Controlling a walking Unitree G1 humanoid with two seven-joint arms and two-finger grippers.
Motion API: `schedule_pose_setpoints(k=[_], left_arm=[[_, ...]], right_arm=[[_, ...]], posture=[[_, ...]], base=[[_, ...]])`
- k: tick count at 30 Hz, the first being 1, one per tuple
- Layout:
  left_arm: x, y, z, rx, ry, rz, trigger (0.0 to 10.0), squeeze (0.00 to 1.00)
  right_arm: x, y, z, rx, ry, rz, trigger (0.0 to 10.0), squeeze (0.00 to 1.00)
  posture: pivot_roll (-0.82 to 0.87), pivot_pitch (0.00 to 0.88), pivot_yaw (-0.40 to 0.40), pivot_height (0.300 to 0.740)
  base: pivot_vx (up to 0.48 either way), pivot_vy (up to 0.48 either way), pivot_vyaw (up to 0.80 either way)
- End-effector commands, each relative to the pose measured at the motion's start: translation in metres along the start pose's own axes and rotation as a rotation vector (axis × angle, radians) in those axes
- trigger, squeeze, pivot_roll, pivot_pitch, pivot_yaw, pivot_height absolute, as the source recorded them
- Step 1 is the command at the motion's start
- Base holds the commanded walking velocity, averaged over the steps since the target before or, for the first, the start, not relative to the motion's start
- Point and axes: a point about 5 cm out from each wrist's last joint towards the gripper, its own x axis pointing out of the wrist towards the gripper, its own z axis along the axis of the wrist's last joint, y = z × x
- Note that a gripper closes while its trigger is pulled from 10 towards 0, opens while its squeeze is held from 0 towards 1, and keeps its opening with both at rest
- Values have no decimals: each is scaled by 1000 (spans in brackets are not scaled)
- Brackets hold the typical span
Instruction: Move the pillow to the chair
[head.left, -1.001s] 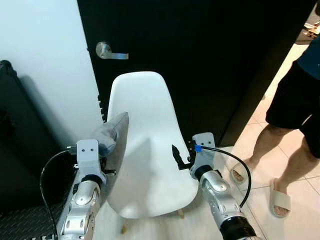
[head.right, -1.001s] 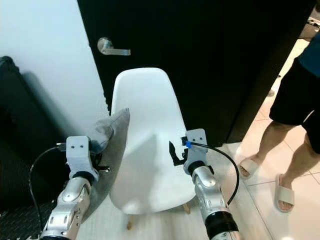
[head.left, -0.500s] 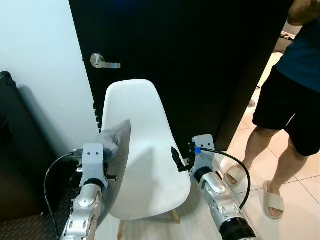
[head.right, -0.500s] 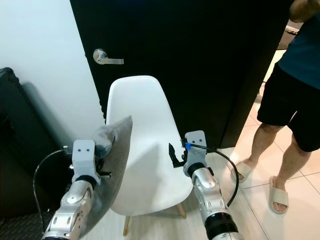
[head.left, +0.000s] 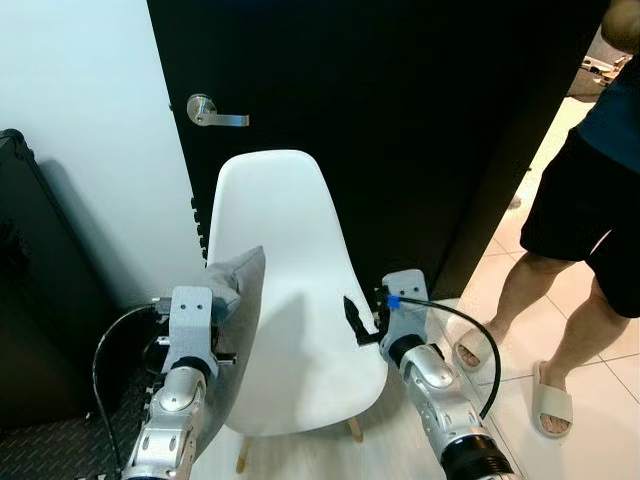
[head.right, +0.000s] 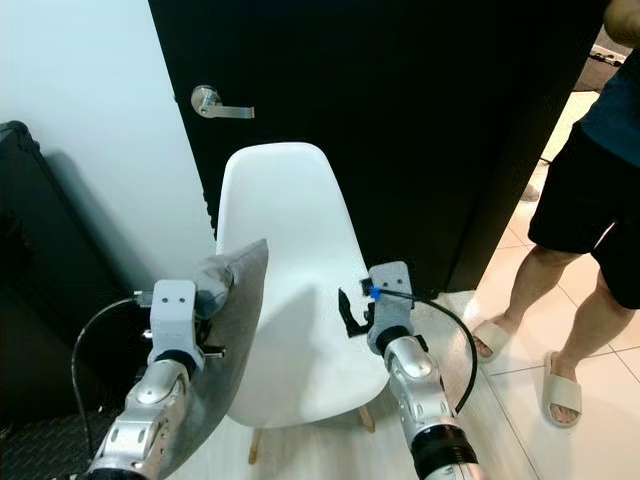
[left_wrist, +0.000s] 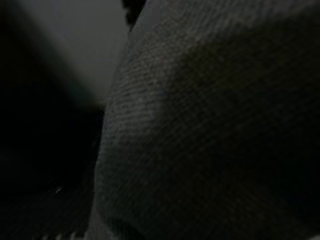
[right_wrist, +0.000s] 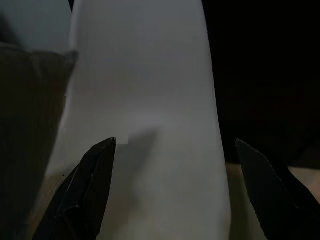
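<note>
The grey pillow (head.left: 238, 305) stands on edge against the left side of the white chair (head.left: 290, 240), overlapping the seat's left rim. My left gripper (head.left: 198, 300) holds it from behind, shut on its fabric. Its fingers are hidden by the wrist housing. In the left wrist view, the pillow's weave (left_wrist: 210, 130) is very close to the camera. My right gripper (head.left: 353, 316) hovers over the right edge of the seat, open and empty. In the right wrist view its fingertips (right_wrist: 102, 155) spread wide above the seat (right_wrist: 145, 100).
The chair stands against a black door (head.left: 400, 120) with a silver lever handle (head.left: 215, 110). A black case (head.left: 35, 270) is at the left by the white wall. A person in dark shorts and sandals (head.left: 575, 230) stands on the tiled floor at the right.
The camera view has shifted up and back. The pillow in my left gripper now overlaps the seat's left rim a little more. The right gripper stays open by the seat.
</note>
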Motion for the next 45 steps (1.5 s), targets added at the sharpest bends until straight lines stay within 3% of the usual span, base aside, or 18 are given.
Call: schedule_pose_setpoints(k=[1,7,15,22,45], left_arm=[[0,5,1,21,-27,22,10000,0],[2,8,5,62,-48,-1,10000,0],[4,4,6,32,-47,-2,10000,0],[3,1,5,27,-47,-13,10000,0],[5,9,7,32,-55,-5,10000,0]], right_arm=[[-1,2,-3,-7,8,1,10000,0],[-3,3,-11,-18,42,5,10000,0],[3,8,-5,27,35,11,10000,0],[4,11,-3,-2,33,15,10000,0],[3,7,-4,34,28,-6,10000,0]], posture=[[56,41,-6,740],[55,30,-12,740],[57,26,-18,740],[58,28,-21,740],[67,27,-19,740]], base=[[0,0,0],[0,0,0],[0,0,0],[0,0,0],[0,0,0]])
